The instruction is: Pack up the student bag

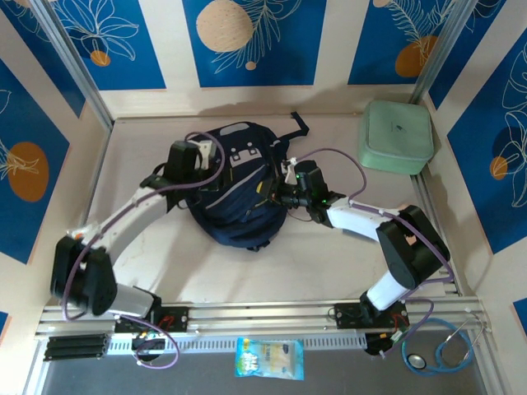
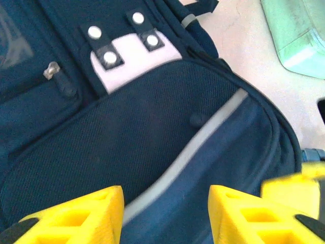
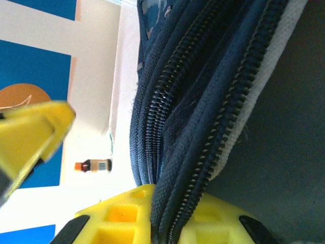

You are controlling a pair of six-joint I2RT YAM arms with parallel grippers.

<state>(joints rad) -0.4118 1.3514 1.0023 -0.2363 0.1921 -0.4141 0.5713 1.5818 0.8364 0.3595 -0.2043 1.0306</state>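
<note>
The student bag (image 1: 235, 193) lies flat in the middle of the table, navy with grey-white panels. My left gripper (image 1: 210, 160) hovers over its upper left part. In the left wrist view its yellow fingers (image 2: 76, 216) stand apart, and the left gripper (image 2: 166, 213) is open above the bag's front pocket (image 2: 152, 132) and grey stripe, with nothing between them. My right gripper (image 1: 272, 193) is at the bag's right edge. In the right wrist view the right gripper (image 3: 170, 223) is shut on a fold of the bag's zipper edge (image 3: 203, 101).
A pale green zip case (image 1: 395, 136) sits at the back right, also in the left wrist view (image 2: 299, 40). A snack packet (image 1: 269, 358) and a blue stethoscope (image 1: 440, 350) lie in front of the rail. A small bottle (image 3: 94, 165) lies far off. Walls enclose the table.
</note>
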